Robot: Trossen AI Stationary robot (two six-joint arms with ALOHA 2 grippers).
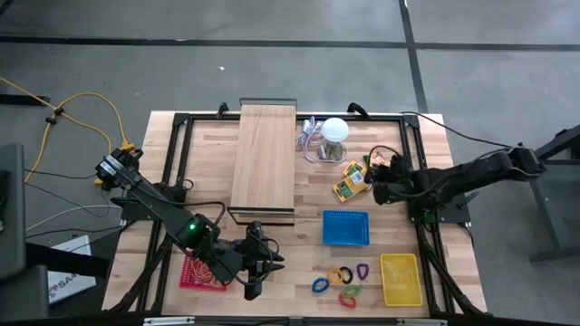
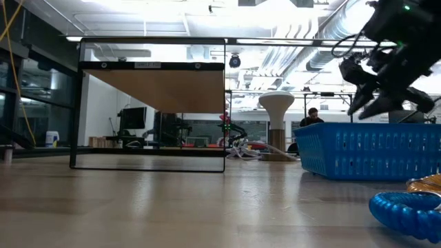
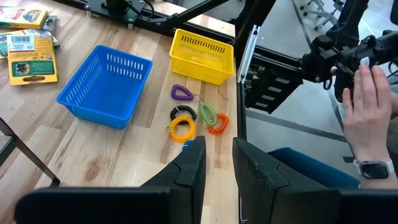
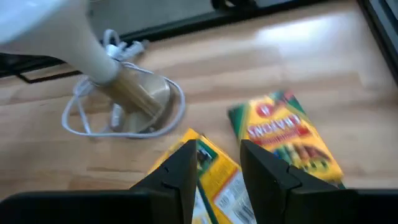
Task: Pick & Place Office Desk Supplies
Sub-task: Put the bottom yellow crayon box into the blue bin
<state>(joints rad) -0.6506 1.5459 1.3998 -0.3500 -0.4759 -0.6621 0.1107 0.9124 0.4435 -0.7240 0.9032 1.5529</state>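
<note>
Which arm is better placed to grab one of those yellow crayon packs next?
The right. Its gripper hovers open right beside the packs, one showing between its fingers. The left gripper sits across the table, nearer the clips.

We've got a blue basket (image 1: 345, 228), a yellow basket (image 1: 400, 279) and a red tray (image 1: 201, 273) on pale wood. Loop clips (image 3: 194, 117) show purple, black, yellow, green and orange. The packs (image 4: 285, 135) are yellow-orange with green edges and red print. The lamp (image 1: 335, 129) is white, its cable (image 4: 83, 118) grey.
</note>
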